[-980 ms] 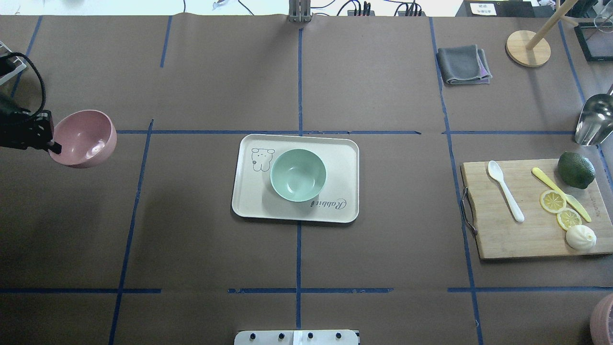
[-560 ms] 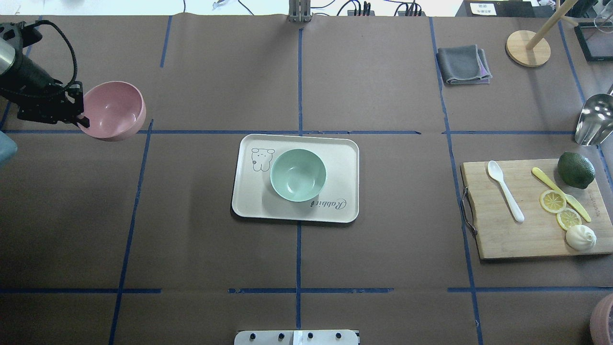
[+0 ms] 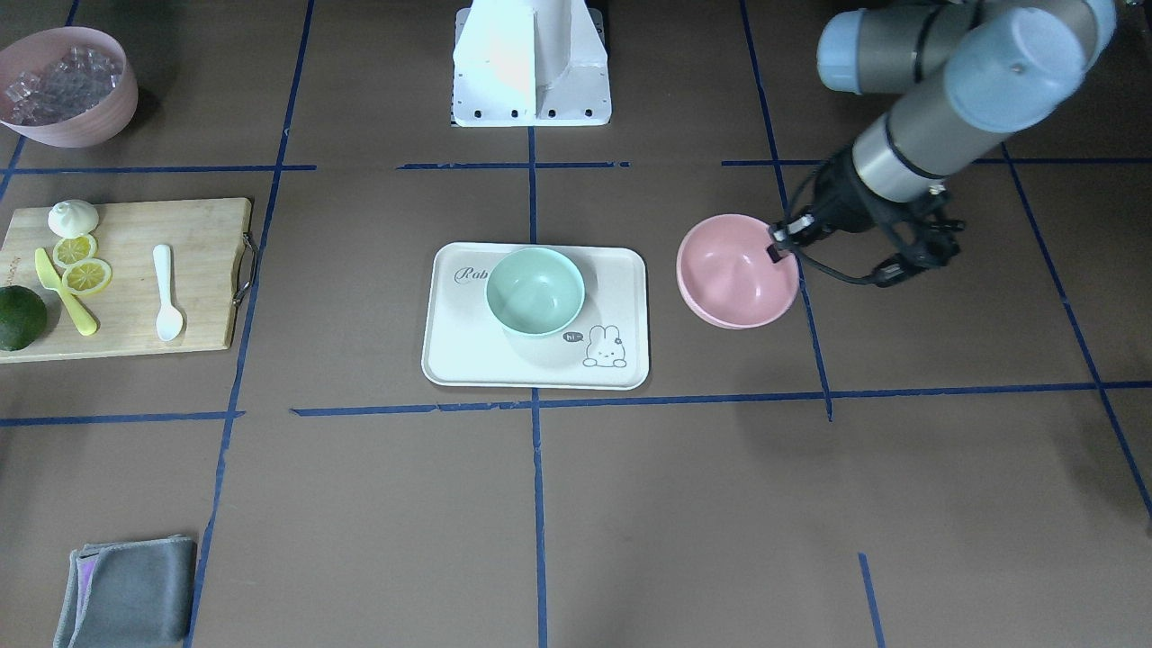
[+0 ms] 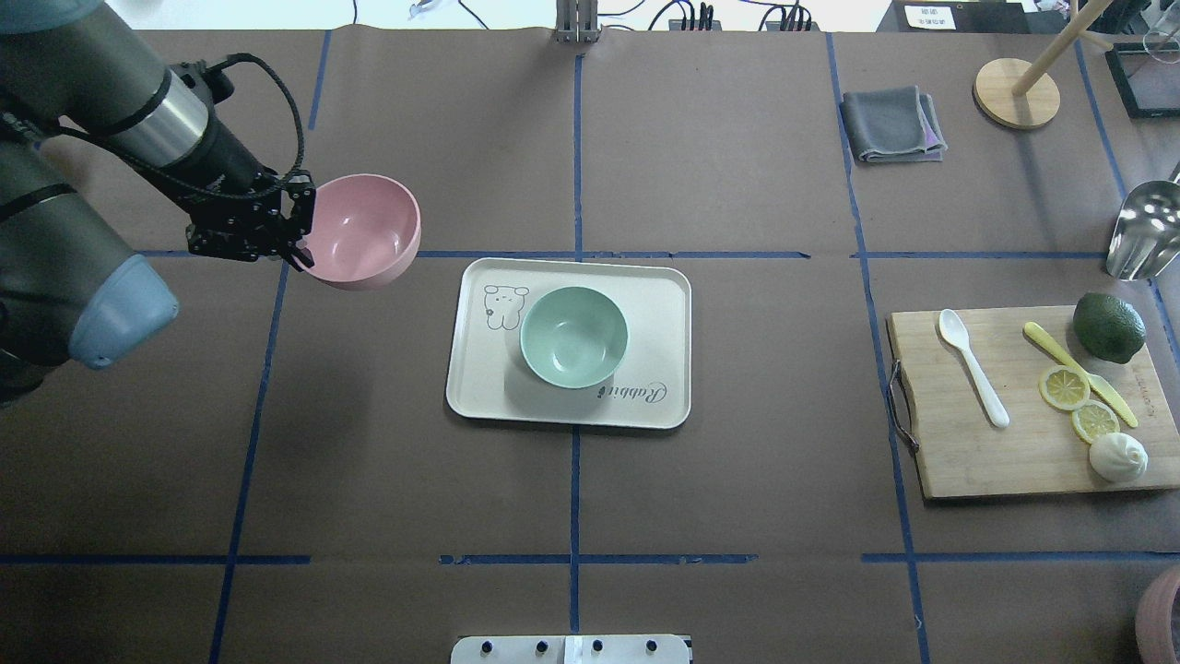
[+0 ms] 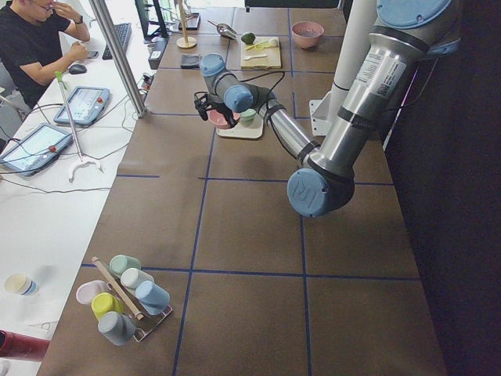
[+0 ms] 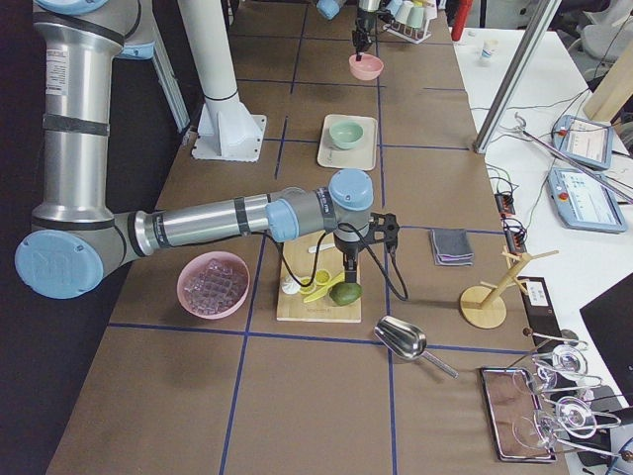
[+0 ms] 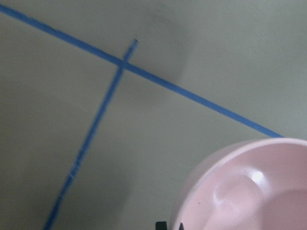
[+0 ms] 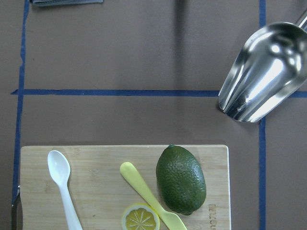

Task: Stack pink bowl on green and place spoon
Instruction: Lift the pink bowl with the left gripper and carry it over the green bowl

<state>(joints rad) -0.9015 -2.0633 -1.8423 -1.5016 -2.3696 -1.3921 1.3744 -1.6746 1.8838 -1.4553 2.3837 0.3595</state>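
Observation:
My left gripper (image 4: 297,232) is shut on the near rim of the pink bowl (image 4: 364,231) and holds it above the table, just left of the cream tray (image 4: 660,304). The bowl also shows in the front-facing view (image 3: 736,270) and the left wrist view (image 7: 249,191). The green bowl (image 4: 573,337) stands upright on the tray, empty. The white spoon (image 4: 973,378) lies on the wooden cutting board (image 4: 1005,461) at the right, and it shows in the right wrist view (image 8: 61,179). My right gripper (image 6: 347,280) hangs over the board; it is open.
On the board lie a dark green avocado (image 4: 1108,326), a yellow knife (image 4: 1079,371), lemon slices (image 4: 1066,387) and a white bun (image 4: 1117,456). A metal scoop (image 4: 1143,231), a grey cloth (image 4: 890,124) and a wooden stand (image 4: 1016,92) are at the far right.
My left arm has carried the pink bowl from the table's far left edge rightward to just beside the tray. Nothing else but my right arm has moved.

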